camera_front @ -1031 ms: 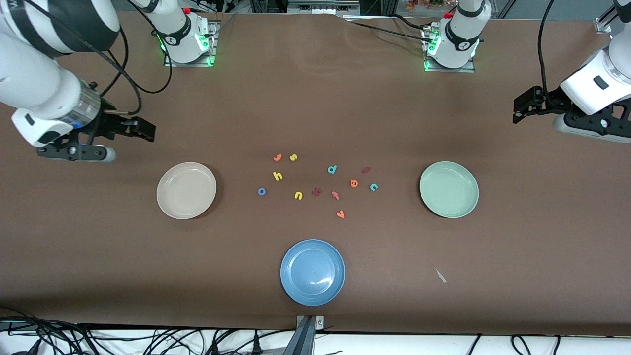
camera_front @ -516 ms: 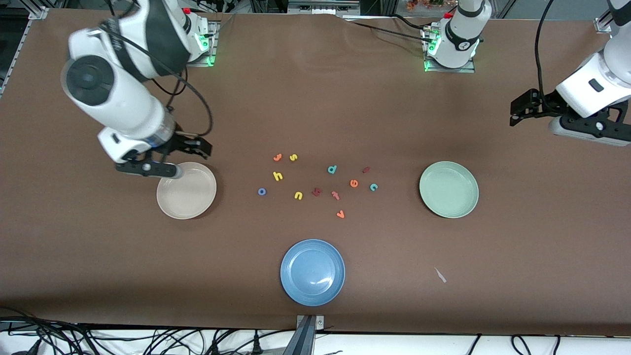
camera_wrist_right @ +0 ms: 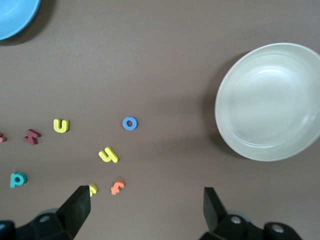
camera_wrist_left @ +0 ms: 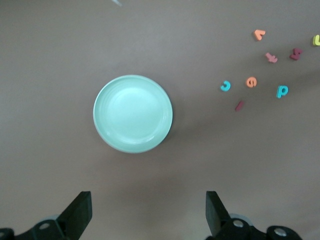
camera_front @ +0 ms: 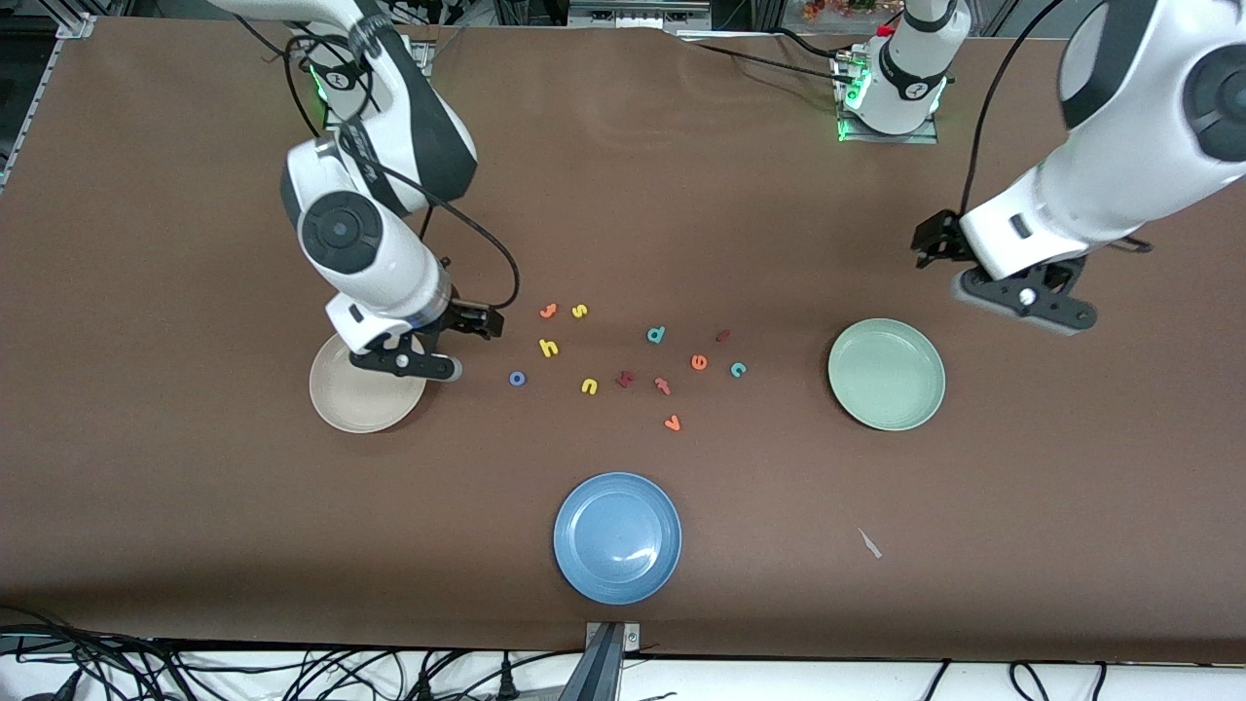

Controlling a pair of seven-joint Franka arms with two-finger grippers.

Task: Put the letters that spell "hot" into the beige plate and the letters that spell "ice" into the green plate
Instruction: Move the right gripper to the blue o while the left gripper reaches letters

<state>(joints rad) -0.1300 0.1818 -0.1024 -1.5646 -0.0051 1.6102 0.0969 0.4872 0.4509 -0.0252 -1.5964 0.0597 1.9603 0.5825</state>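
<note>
The yellow "h" (camera_front: 548,347), blue "o" (camera_front: 517,378) and orange "t" (camera_front: 548,311) lie loose at the cluster's end nearest the beige plate (camera_front: 355,407). The dark red "i" (camera_front: 723,335), orange "e" (camera_front: 699,362) and teal "c" (camera_front: 738,369) lie toward the green plate (camera_front: 886,374). Both plates hold nothing. My right gripper (camera_front: 487,322) hangs open and holds nothing over the table between the beige plate (camera_wrist_right: 270,102) and the "h" (camera_wrist_right: 108,154). My left gripper (camera_front: 927,245) hangs open, holding nothing, over bare table beside the green plate (camera_wrist_left: 133,113).
A blue plate (camera_front: 617,537) sits nearest the front camera. Other letters lie among the task's own: yellow "s" (camera_front: 579,311) and "n" (camera_front: 589,387), teal "d" (camera_front: 656,335), a dark red letter (camera_front: 625,379), a pinkish "t" (camera_front: 663,386), orange "v" (camera_front: 672,424). A small white scrap (camera_front: 869,543) lies near the front.
Both arms swung in from the table's ends. The right gripper passed over the beige plate to beside the letters. The left gripper came close to the green plate. Both stayed open.
</note>
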